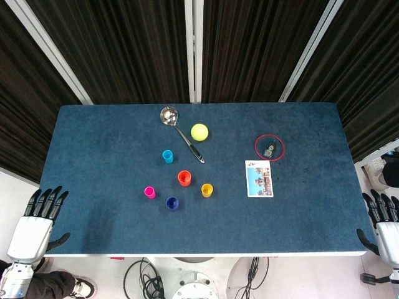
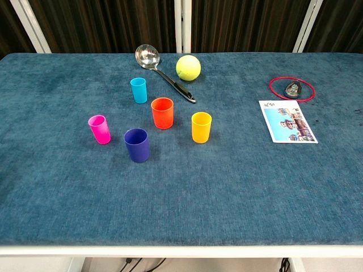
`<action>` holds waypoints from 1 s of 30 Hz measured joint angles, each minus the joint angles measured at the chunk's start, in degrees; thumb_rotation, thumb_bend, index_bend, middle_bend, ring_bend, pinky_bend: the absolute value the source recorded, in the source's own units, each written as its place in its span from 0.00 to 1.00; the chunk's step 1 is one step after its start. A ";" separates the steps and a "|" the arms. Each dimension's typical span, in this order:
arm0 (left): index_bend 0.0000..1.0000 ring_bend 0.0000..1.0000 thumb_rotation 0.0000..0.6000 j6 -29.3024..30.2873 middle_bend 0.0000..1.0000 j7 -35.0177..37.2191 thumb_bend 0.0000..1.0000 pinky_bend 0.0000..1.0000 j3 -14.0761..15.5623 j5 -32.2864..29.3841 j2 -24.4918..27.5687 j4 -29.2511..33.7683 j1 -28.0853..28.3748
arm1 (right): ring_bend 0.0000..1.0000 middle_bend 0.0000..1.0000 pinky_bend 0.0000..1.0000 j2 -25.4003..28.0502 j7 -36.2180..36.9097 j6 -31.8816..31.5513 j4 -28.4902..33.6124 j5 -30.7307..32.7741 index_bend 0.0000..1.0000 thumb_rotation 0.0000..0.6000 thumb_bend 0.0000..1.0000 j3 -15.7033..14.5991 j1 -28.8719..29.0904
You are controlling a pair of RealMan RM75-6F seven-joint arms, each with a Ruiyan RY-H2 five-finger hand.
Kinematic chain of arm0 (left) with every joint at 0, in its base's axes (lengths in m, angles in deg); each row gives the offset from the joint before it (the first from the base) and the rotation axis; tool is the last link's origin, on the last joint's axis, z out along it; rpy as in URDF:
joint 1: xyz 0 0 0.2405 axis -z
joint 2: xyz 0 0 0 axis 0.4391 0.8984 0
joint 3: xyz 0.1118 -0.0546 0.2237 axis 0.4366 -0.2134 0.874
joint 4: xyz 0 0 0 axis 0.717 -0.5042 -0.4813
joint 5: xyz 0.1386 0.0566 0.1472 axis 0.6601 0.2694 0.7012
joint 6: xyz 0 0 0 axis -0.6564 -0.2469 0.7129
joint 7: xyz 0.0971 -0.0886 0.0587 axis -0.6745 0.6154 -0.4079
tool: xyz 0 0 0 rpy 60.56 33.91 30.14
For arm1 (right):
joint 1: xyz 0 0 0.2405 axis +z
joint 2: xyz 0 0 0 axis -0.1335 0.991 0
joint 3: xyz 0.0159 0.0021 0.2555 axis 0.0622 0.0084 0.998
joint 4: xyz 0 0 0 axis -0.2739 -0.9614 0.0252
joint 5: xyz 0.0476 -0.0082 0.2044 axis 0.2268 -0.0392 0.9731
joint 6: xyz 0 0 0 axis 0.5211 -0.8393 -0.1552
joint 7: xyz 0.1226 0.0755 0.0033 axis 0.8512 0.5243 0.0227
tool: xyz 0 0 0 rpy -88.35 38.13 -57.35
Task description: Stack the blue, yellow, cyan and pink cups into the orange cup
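Card (image 2: 287,122) print unreadable; orange cup (image 2: 162,112) unmarked.

Five upright cups, apart — orange cup (image 2: 163,112) central; cyan (image 2: 138,89), yellow (image 2: 201,126), blue (image 2: 136,144), pink (image 2: 99,128) around.

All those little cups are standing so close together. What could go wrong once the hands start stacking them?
The orange cup stands ringed by the cyan cup, yellow cup, blue cup and pink cup, so a hand reaching for one might tip a neighbour. The ladle and tennis ball lie just behind; a bump could send the ball rolling.
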 measured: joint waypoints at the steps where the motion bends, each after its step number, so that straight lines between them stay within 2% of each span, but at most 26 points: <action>1: 0.04 0.00 1.00 -0.29 0.00 -0.20 0.00 0.00 -0.09 -0.40 0.08 0.26 0.05 | 0.00 0.00 0.00 -0.01 -0.45 0.36 0.22 0.07 0.00 1.00 0.23 0.11 0.24; 8: 0.04 0.00 1.00 -1.18 0.00 0.48 0.00 0.00 -0.17 -0.84 0.37 1.34 0.36 | 0.00 0.00 0.00 0.54 0.14 0.91 0.54 -0.33 0.00 1.00 0.24 0.17 0.73; 17: 0.04 0.00 1.00 -1.87 0.02 2.76 0.05 0.00 0.26 4.40 0.79 2.38 2.55 | 0.00 0.00 0.00 1.19 3.28 0.10 0.55 -0.12 0.00 1.00 0.26 0.56 0.37; 22: 0.04 0.00 1.00 -5.83 0.03 2.22 0.06 0.00 0.59 8.76 1.77 5.43 6.11 | 0.00 0.00 0.00 1.52 3.11 0.78 1.51 0.06 0.00 1.00 0.26 0.69 0.67; 30: 0.09 0.09 1.00 -16.91 0.12 -3.75 0.08 0.00 -0.36 9.56 0.40 11.65 12.49 | 0.00 0.00 0.00 1.51 2.94 1.75 1.78 0.30 0.00 1.00 0.27 0.65 1.04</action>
